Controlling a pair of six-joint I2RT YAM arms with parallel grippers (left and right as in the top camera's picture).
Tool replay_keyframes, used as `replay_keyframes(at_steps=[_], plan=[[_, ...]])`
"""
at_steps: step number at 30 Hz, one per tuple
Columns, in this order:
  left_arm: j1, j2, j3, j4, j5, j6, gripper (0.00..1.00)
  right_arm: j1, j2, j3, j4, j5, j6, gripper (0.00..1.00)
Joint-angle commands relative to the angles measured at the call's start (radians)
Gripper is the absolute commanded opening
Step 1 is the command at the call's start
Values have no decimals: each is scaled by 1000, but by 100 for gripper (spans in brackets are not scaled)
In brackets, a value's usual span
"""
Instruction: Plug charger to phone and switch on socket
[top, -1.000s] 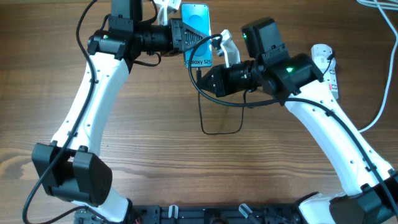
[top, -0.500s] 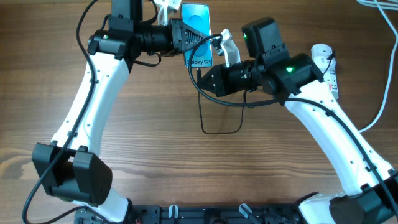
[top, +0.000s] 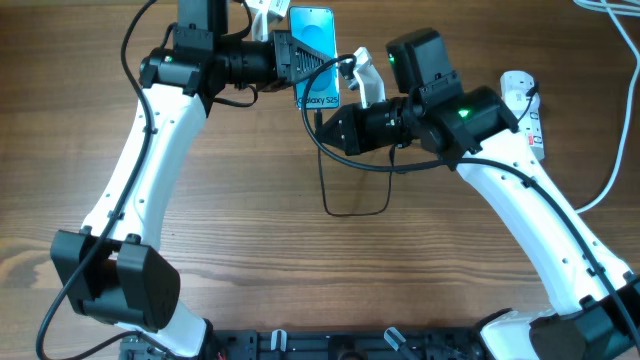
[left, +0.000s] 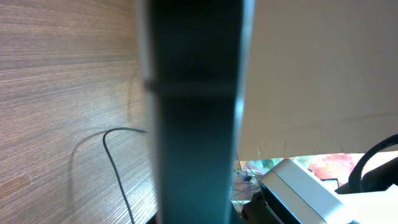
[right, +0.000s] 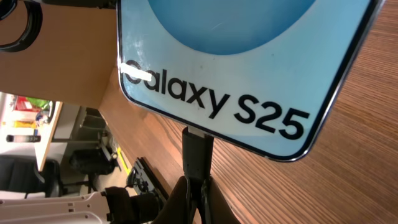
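Observation:
The phone (top: 316, 50), cyan screen with "Galaxy S25" text, is held at the table's back by my left gripper (top: 293, 57), which is shut on its edge. In the left wrist view the phone's dark edge (left: 196, 112) fills the middle. My right gripper (top: 322, 122) is shut on the charger's dark connector (right: 198, 155), whose tip touches the phone's bottom edge (right: 249, 62). The thin black cable (top: 352, 190) loops down onto the table. The white socket (top: 528, 110) lies at the far right, behind the right arm.
A thick white cord (top: 615, 150) curves along the right edge from the socket. A white part of my left gripper is beside the phone. The cable also shows on the wood in the left wrist view (left: 118, 168).

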Motion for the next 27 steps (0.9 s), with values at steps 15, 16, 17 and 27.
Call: replay_keyframes(at_steps=[15,16,17,27], plan=[[-5,-16,7,-32,58,79,4,-8,2,8,42,25,11,4],[-5,-16,7,-32,58,79,4,-8,2,8,42,25,12,4],[-5,-16,7,-32,58,79,4,-8,2,8,42,25,11,4],[-5,-16,7,-33,120,79,4,-8,2,8,53,25,7,4]])
